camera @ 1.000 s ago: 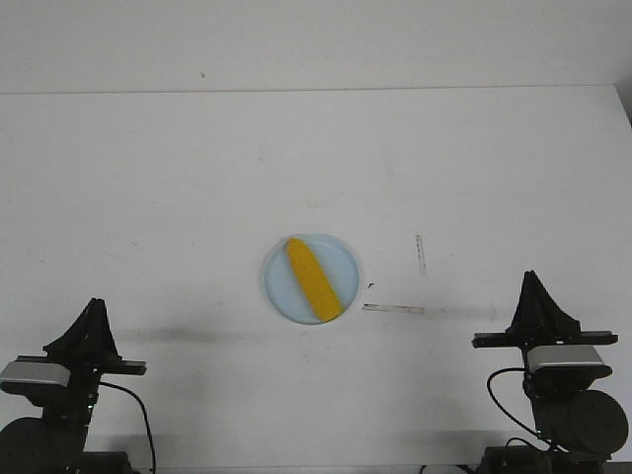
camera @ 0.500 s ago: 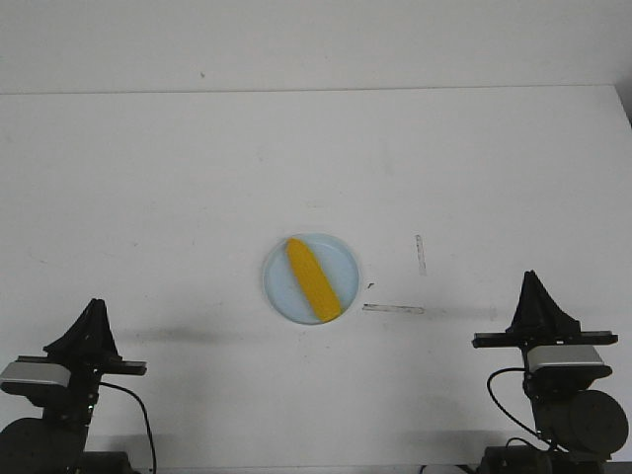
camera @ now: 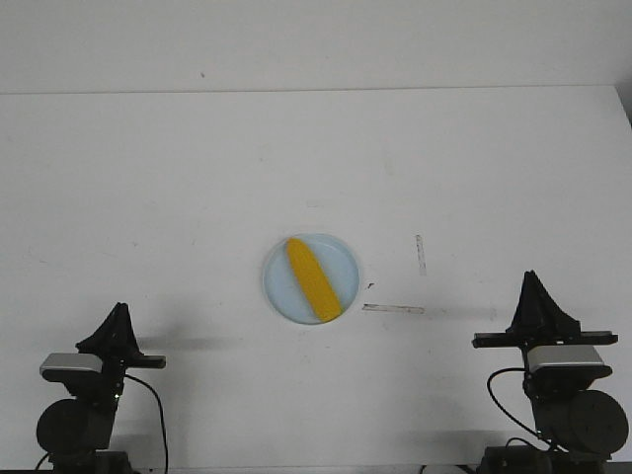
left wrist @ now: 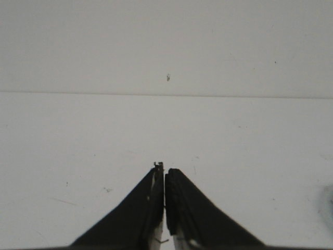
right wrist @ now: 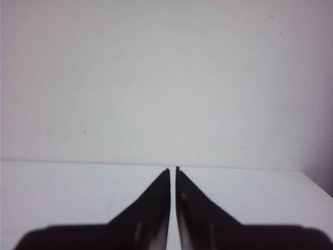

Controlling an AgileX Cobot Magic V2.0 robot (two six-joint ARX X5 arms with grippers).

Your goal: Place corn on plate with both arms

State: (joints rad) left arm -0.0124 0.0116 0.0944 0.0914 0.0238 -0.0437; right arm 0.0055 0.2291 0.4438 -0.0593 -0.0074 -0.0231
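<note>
The yellow corn (camera: 313,279) lies diagonally on the pale blue plate (camera: 343,259) at the middle of the white table, pointed end toward the far left. My left gripper (camera: 120,313) is shut and empty at the near left, well apart from the plate; in the left wrist view (left wrist: 164,171) its jaws meet over bare table. My right gripper (camera: 531,278) is shut and empty at the near right; in the right wrist view (right wrist: 173,170) only a thin slit shows between its jaws. The corn is out of both wrist views.
Two thin pale tape strips (camera: 393,309) (camera: 421,254) lie on the table right of the plate. The table's far edge (camera: 316,91) meets a plain wall. A faint sliver of the plate's rim (left wrist: 330,200) shows in the left wrist view.
My left arm has drawn back and shifted right toward its base, now sitting lower in the front view. The right arm, corn and plate have not moved.
</note>
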